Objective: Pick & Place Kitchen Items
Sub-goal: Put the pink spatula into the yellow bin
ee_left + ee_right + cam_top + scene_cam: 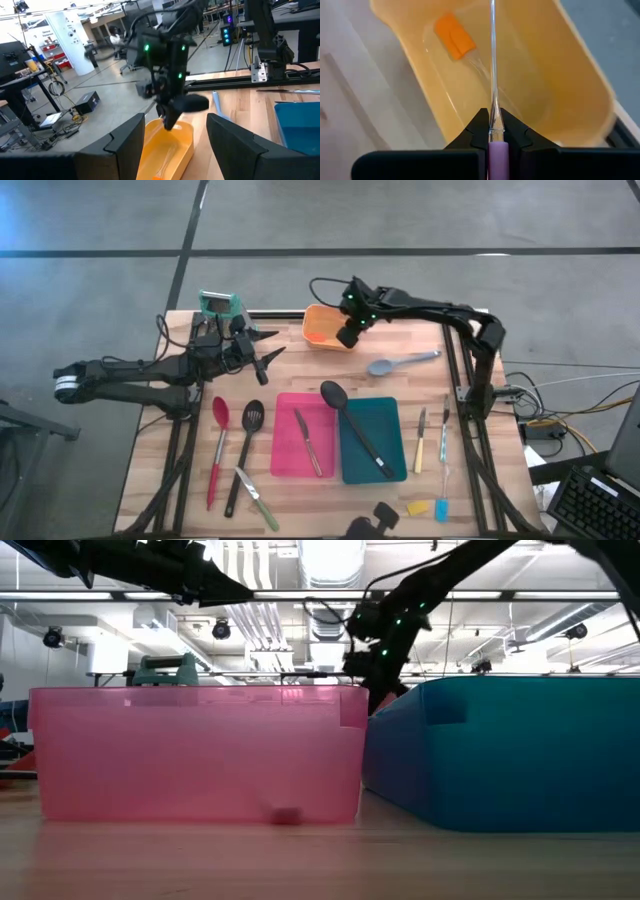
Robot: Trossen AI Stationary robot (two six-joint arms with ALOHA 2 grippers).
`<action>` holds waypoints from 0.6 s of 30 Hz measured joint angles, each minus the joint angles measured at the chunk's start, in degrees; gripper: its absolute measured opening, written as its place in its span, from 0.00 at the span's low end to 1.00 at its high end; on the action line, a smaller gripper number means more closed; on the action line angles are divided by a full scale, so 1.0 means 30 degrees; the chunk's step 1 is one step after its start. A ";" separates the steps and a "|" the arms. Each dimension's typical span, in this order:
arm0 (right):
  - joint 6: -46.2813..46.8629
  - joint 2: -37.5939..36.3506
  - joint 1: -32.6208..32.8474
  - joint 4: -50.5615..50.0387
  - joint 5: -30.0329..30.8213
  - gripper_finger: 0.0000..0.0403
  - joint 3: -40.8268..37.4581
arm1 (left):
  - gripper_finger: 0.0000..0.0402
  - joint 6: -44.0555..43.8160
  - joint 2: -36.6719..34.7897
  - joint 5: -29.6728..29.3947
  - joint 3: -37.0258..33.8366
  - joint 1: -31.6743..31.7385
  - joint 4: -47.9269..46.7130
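So the right gripper [493,117] is clamped shut on a slim clear-shafted utensil with a pink-lilac end [493,60], held right over the orange plastic bin [560,75] at the back edge of the wooden table [160,470]. A tiny orange-headed spatula [454,37] is already lying on the bin floor. The far tip of the held piece can't be seen.

How the drop is probably best done: the shaft should be tipped flatter and lowered until it's well inside the walls, then the fingers opened. Released upright, a thin rod like that could easily bounce, or lean on the rim and tip out. It should be aimed at the bare floor beside the orange spatula rather than on top of it.

Room-wise, the bin is hard against the table's back edge, so a bad bounce that way probably means the floor. The left gripper [265,355] is parked with its fingers partly open, empty, near the bin's left side, beside the metal box grater with the teal top [218,305]. An exit straight up and to the right looks safest. The grey-lilac spoon [400,363] lies just to the right of the bin, so a low sweep that way should be avoided.
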 joint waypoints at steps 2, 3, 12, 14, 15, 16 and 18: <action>-0.0180 0.0705 -0.0011 0.0011 -0.0045 0.03 0.0332 | 0.54 0.0000 0.0000 -0.0001 -0.0004 -0.0003 0.0000; -0.0219 0.1059 -0.0015 -0.0015 -0.0042 0.03 0.0537 | 0.54 0.0000 0.0000 -0.0001 -0.0006 -0.0001 0.0000; -0.0601 0.2996 -0.0413 -0.0246 -0.0338 0.03 0.1709 | 0.54 0.0000 0.0000 0.0000 -0.0006 -0.0001 -0.0122; -0.0603 0.3119 -0.0507 -0.0188 -0.0371 0.03 0.1711 | 0.54 0.0000 0.0000 -0.0007 0.0000 0.0001 -0.0117; -0.0605 0.3182 -0.0554 -0.0120 -0.0408 0.03 0.1711 | 0.54 0.0000 0.0000 -0.0001 -0.0006 -0.0007 -0.0122; -0.0625 0.3274 -0.0577 -0.0082 -0.0411 0.03 0.1711 | 0.54 0.0000 0.0000 -0.0007 -0.0002 -0.0001 -0.0118; -0.0704 0.3453 -0.0683 -0.0096 -0.0484 0.03 0.1705 | 0.54 0.0000 0.0000 0.0000 -0.0007 0.0001 -0.0117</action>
